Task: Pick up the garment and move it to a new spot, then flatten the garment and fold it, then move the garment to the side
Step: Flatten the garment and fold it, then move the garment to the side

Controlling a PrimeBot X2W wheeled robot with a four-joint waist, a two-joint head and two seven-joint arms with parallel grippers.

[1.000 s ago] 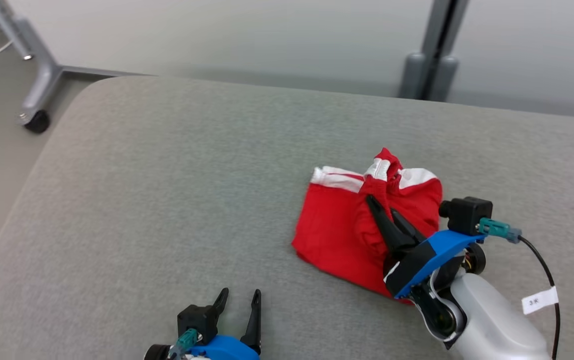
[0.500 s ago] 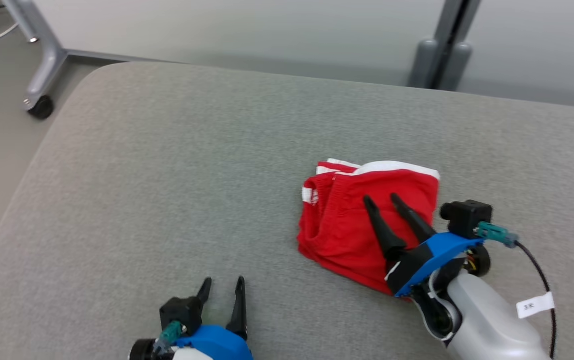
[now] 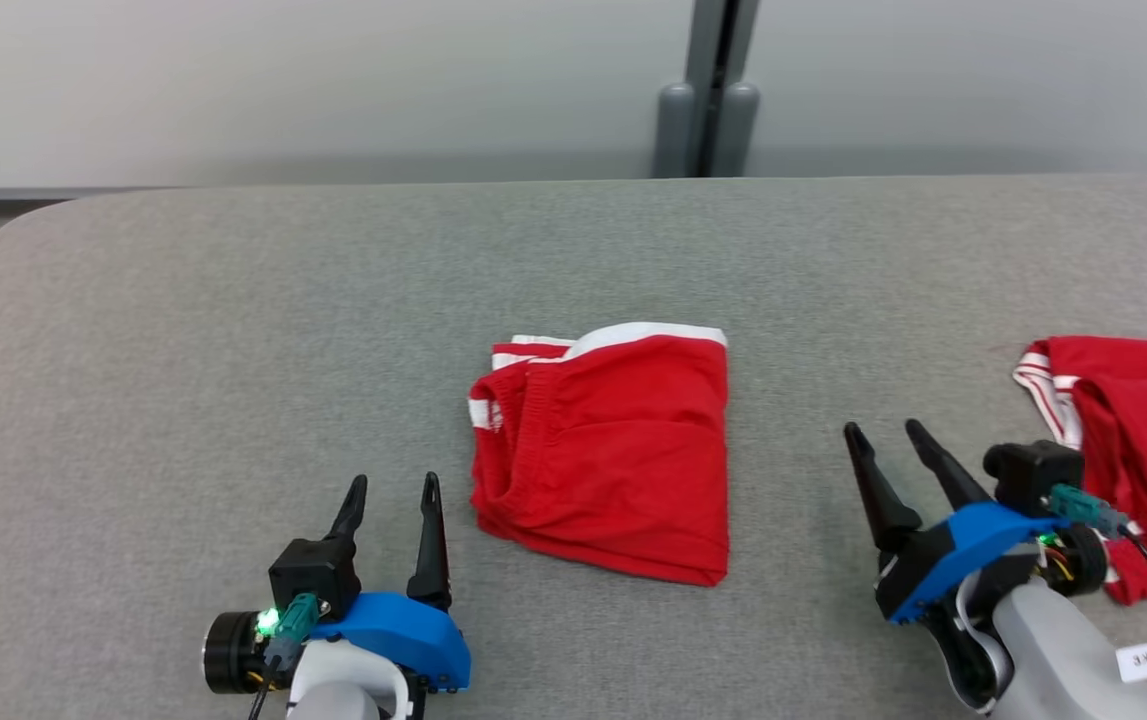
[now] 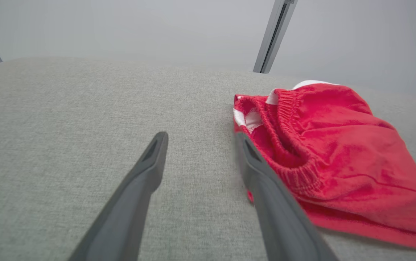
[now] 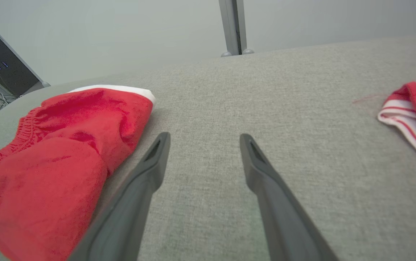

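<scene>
Head view: a second ago the right claw [image 3: 882, 430] pinched the bunched garment [image 3: 603, 460]. Now it has let go, fingers apart, and stands to the garment's right. The garment lies folded mid-table [image 3: 233, 300], so the fold looks done and moving it aside remains. The left claw [image 3: 394, 482] stands spread near the garment's left edge. The left half offers bare room; a second red garment [image 3: 1143, 420] crowds the right.

Left wrist view: the left claw [image 4: 202, 137] gapes beside the elastic waistband [image 4: 295, 159].

Right wrist view: the right claw [image 5: 204, 137] is open over bare cloth, between both garments.
</scene>
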